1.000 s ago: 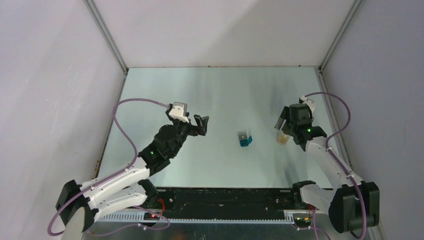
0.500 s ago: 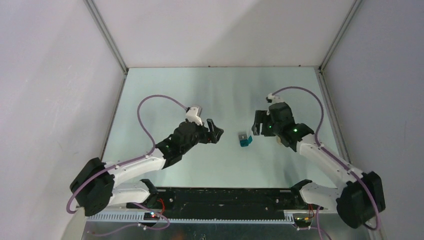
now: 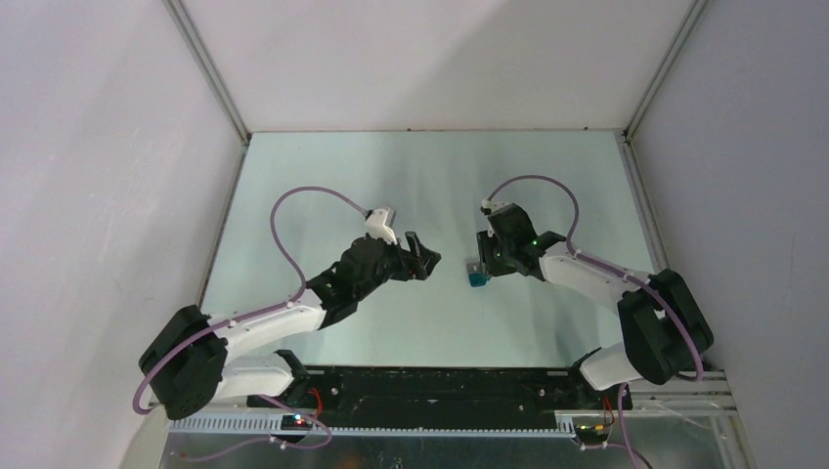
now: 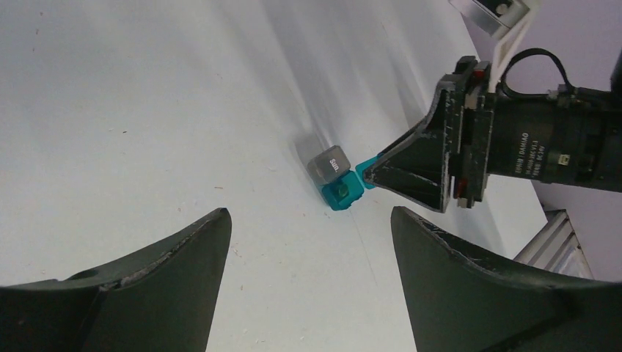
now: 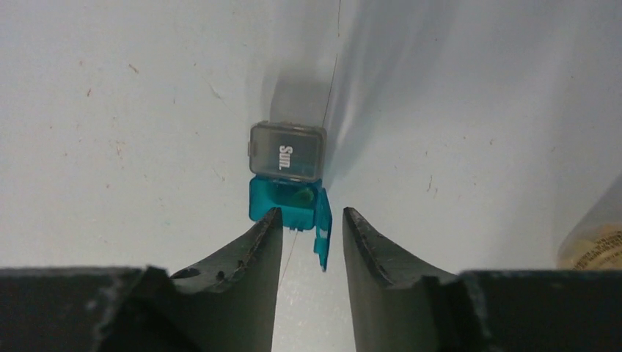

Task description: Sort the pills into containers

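The right claw (image 5: 312, 214) is closest to the teal case (image 5: 286, 176) – open just a little around its flap (image 5: 321, 233) – while the left claw (image 4: 309, 213), spread wide, waits farther off.

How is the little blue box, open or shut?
Open. The teal flap stands open at the side of the teal box, and a small yellowish pill shows inside.

A yellowish bottle (image 5: 595, 233) is cut off at the right wrist view's right edge. A greenish speck (image 5: 302, 195) inside the container (image 5: 277, 204) is too small to be identified. From above, the container is partly hidden by the right gripper (image 3: 483, 258)
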`<state>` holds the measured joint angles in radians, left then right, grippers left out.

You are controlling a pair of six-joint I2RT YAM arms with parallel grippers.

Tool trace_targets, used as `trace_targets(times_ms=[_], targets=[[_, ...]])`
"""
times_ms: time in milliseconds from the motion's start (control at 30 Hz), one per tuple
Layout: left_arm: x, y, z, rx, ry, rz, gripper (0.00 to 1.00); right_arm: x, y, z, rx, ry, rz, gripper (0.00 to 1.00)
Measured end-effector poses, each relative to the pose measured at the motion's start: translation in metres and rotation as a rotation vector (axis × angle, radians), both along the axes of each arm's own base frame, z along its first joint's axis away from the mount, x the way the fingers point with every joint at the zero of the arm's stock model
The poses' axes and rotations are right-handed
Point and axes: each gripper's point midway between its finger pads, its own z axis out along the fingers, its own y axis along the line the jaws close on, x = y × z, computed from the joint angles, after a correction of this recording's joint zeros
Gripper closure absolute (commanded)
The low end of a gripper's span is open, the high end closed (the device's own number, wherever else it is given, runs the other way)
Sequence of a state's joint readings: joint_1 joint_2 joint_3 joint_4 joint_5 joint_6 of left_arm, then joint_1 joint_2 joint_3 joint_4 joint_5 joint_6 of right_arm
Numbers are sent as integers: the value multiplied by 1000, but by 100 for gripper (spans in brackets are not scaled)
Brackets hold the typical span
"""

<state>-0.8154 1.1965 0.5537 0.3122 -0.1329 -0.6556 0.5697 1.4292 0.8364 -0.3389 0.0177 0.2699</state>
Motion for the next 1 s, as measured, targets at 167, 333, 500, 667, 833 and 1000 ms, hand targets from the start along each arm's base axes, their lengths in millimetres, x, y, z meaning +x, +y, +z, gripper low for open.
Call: trace_targets(times_ms=[167, 333, 500, 667, 833, 1000], targets=[[0, 0, 0, 0, 0, -1, 14, 3, 3, -7, -23, 14, 5, 74], [0, 0, 0, 1, 0, 0, 14, 3, 3, -8, -34, 11, 5, 78], [0, 0, 0, 1, 0, 0, 14, 2, 4, -7, -46, 10, 23, 82], [0, 2, -3, 11, 8, 5, 13, -1, 4, -6, -57, 19, 42, 83], [3, 8, -7, 27, 18, 21, 13, -5, 7, -6, -53, 34, 66, 85], [3, 10, -7, 29, 18, 23, 13, -12, 17, -4, -40, 39, 127, 85]])
